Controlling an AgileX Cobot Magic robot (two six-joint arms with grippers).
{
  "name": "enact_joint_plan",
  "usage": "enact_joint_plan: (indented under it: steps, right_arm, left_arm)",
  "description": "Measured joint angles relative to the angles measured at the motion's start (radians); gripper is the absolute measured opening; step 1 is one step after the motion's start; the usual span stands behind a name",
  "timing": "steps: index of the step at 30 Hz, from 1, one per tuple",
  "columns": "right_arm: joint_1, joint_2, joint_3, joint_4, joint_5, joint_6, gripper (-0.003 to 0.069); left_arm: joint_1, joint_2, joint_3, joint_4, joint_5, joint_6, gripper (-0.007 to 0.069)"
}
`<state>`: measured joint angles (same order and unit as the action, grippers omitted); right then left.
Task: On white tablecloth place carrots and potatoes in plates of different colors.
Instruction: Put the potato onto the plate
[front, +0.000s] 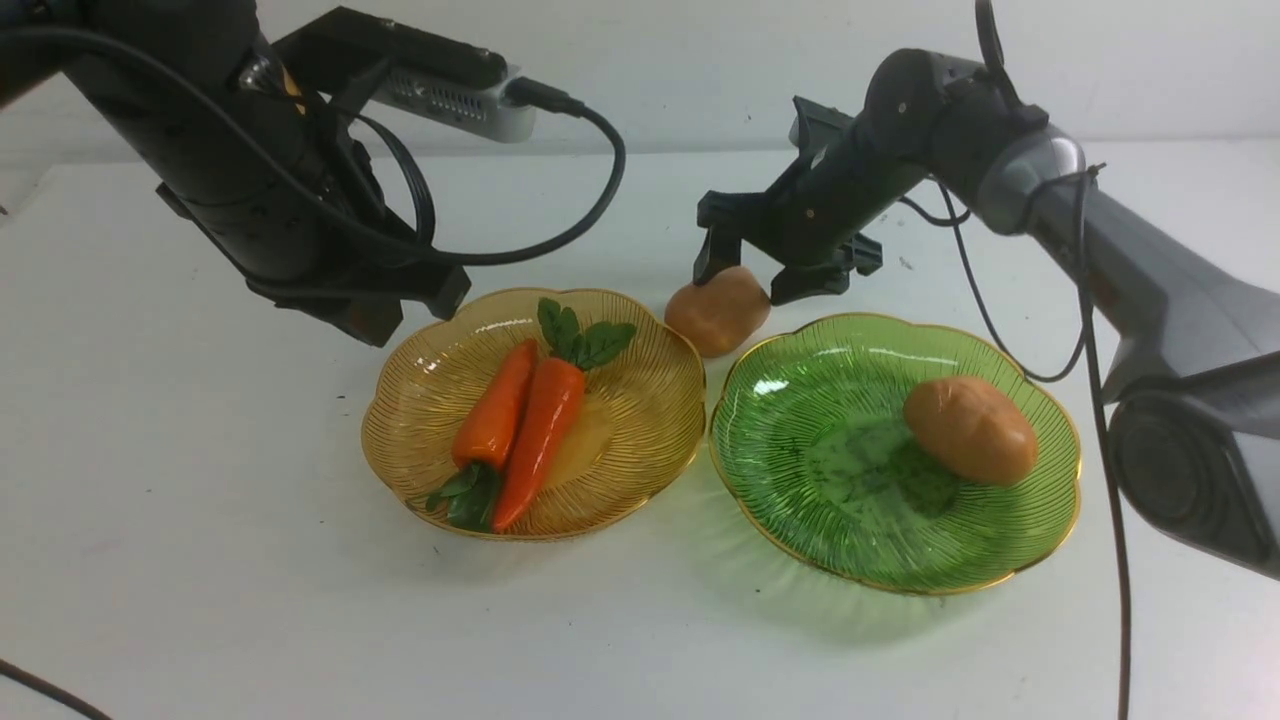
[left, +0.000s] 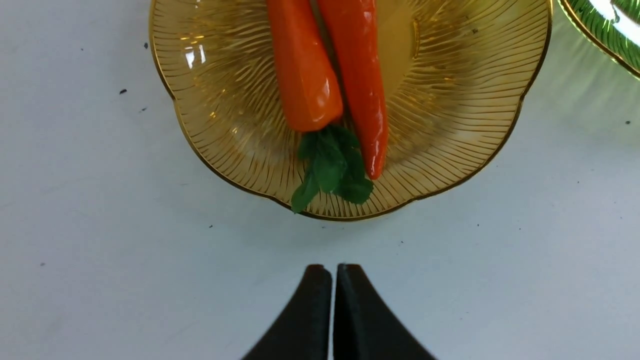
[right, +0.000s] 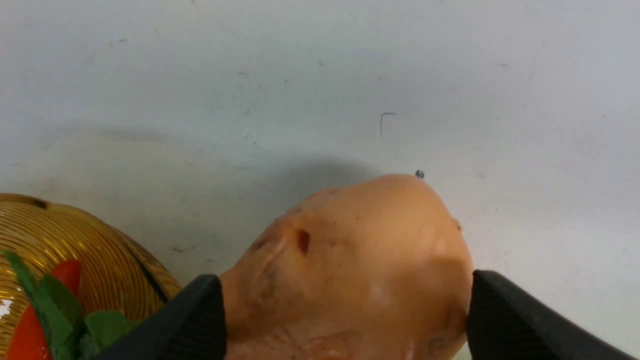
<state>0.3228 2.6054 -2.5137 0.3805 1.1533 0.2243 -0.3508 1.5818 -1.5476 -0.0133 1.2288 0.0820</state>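
Two orange carrots (front: 495, 405) (front: 542, 428) lie side by side in the amber plate (front: 640, 440), also close up in the left wrist view as carrots (left: 305, 75) on the amber plate (left: 450, 125). One tan potato (front: 970, 430) rests in the green plate (front: 830, 470). A second potato (front: 717, 312) sits just behind the gap between the two plates, on the white tablecloth (front: 200, 560). My right gripper (front: 750, 280) straddles this potato (right: 350, 260), and both black fingers (right: 500, 310) touch its sides. My left gripper (left: 332, 272) is shut and empty, hovering beside the amber plate's left edge.
The two plates stand nearly rim to rim in the middle of the cloth. A thick black cable (front: 600, 190) loops from the left arm's camera above the amber plate. A corner of the green plate (left: 605, 35) shows in the left wrist view.
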Motion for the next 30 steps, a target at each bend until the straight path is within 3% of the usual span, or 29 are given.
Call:
enact_joint_plan:
  steps: [5,7,10,12,14,16,25,28,30]
  right_arm:
    - [0.0,0.0,0.0,0.0,0.0,0.005,0.0575]
    - [0.0,0.0,0.0,0.0,0.0,0.006,0.0528]
    - [0.0,0.0,0.0,-0.006,0.0,0.009,0.035]
    - [0.0,0.0,-0.004,-0.008,-0.008,0.013,0.0125]
    - [0.0,0.0,-0.004,-0.015,-0.007,0.016,0.004]
    - [0.0,0.001,-0.004,-0.017,-0.007,0.017,0.0]
    - [0.0,-0.018,-0.004,-0.038,-0.007,0.021,0.0]
    - [0.0,-0.042,-0.004,-0.016,-0.011,0.009,0.0074]
    - [0.0,-0.045,-0.005,0.017,-0.031,-0.009,0.0195]
  left_arm:
    - [0.0,0.0,0.0,-0.001,0.0,0.0,-0.0003]
    - [0.0,0.0,0.0,-0.001,0.0,0.0,-0.0003]
    - [0.0,0.0,0.0,-0.001,0.0,0.0,-0.0003]
    - [0.0,0.0,0.0,-0.001,0.0,0.0,-0.0003]
    - [0.0,0.0,0.0,-0.002,0.0,0.0,-0.0003]
    - [0.0,0.0,0.0,-0.002,0.0,0.0,-0.0003]
    - [0.0,0.0,0.0,-0.002,0.0,0.0,-0.0003]
    - [0.0,0.0,0.0,-0.002,0.0,0.0,-0.0003]
    - [0.0,0.0,0.0,-0.002,0.0,0.0,-0.0003]
